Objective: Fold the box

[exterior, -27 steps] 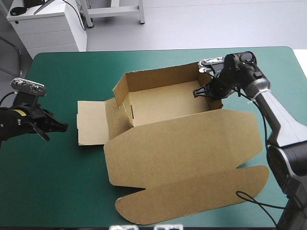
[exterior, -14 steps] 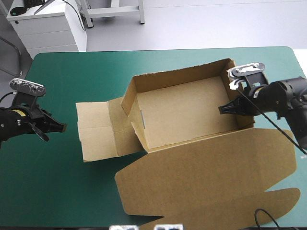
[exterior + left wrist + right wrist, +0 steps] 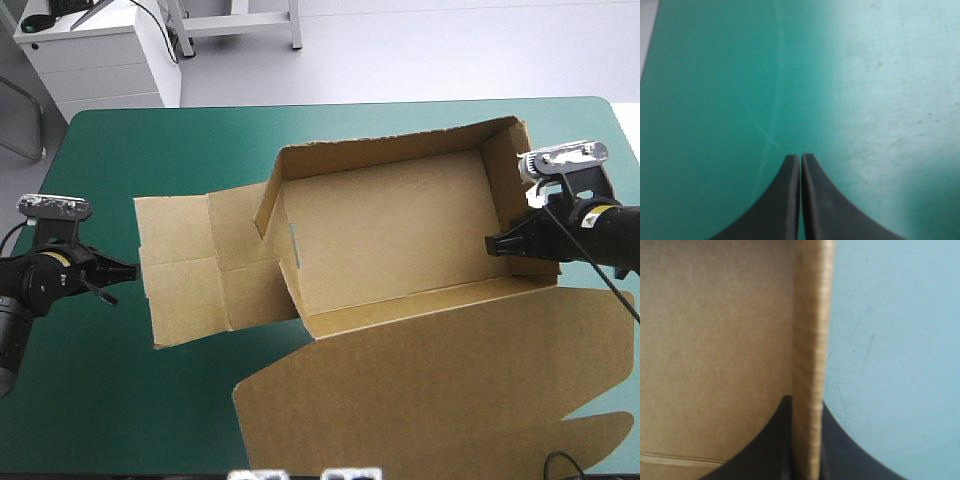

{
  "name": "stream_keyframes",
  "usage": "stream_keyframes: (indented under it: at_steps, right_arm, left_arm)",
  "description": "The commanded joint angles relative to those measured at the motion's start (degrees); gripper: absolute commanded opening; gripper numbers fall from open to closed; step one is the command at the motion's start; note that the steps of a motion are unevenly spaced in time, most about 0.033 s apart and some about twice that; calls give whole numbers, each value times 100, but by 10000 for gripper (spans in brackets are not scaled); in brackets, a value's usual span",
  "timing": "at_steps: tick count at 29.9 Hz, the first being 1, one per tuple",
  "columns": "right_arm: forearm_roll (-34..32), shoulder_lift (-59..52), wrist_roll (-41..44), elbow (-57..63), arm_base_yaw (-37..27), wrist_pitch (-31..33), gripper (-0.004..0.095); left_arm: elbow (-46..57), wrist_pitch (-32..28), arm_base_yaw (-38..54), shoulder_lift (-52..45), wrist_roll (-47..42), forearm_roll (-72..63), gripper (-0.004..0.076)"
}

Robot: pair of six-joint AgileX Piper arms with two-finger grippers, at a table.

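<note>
Box (image 3: 390, 240) is seen as an open tray, held up over the ctr-to-right part of the desk (image 3: 140, 150), w/ far, left & right walls raised and the lid (image 3: 420, 390) opened out toward the near edge, where it is cut off from view. Side flaps (image 3: 190, 270) on the box's left are sticking out in the air above the teal-green cover (image 3: 865, 75), reaching toward the desk's left edge. The right wall (image 3: 810, 330) is gripped at its top edge by the right gripper (image 3: 492, 243). In the right wrist view the board's edge is seen sandwiched btwn the two black fingers (image 3: 770, 440), one inside the tray & one outside over the cover, so they are clenched on the box. The hold point is at the wall's near end, close to the corner where the lid begins. The left gripper (image 3: 128, 268) is held near the desk's left edge, tips pointed at the flaps' outer edge and just beside it; contact can't be judged from above. Its fingers (image 3: 790, 200) are pressed together into one arch w/ nothing held btwn them, & only bare cover is seen ahead of them in the left wrist view.
</note>
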Motion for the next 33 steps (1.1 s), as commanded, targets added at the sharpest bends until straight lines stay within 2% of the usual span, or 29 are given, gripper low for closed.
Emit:
stream_keyframes:
  at_steps: [1,3,5,8,14,19,24,33]
  right_arm:
    - [216,-167,-7,-144,-47,-287,-19]
    - [254,-178,-17,-144,-47,-287,-19]
    - [254,-202,-26,-144,-47,-287,-19]
    - [297,-230,-26,-144,-47,-287,-19]
    - [320,-240,-67,-144,-47,-309,-19]
    - [320,-240,-67,-144,-47,-490,-19]
    - [337,-240,-67,-144,-47,-581,-19]
    - [337,-230,-154,-144,-47,-612,-19]
  left_arm:
    - [147,-781,-8,-88,97,-973,-7]
    - [201,-704,-8,-88,717,-1920,-7]
    - [255,-386,-8,-88,1845,-3192,-7]
    - [255,79,-8,-88,3018,-4596,-7]
    - [255,662,-8,-88,4246,-6403,-8]
    - [255,1286,-8,-88,4476,-6967,-8]
    - [255,1506,-8,-88,4476,-7289,-8]
    - [245,2513,-8,-88,5183,-8627,-8]
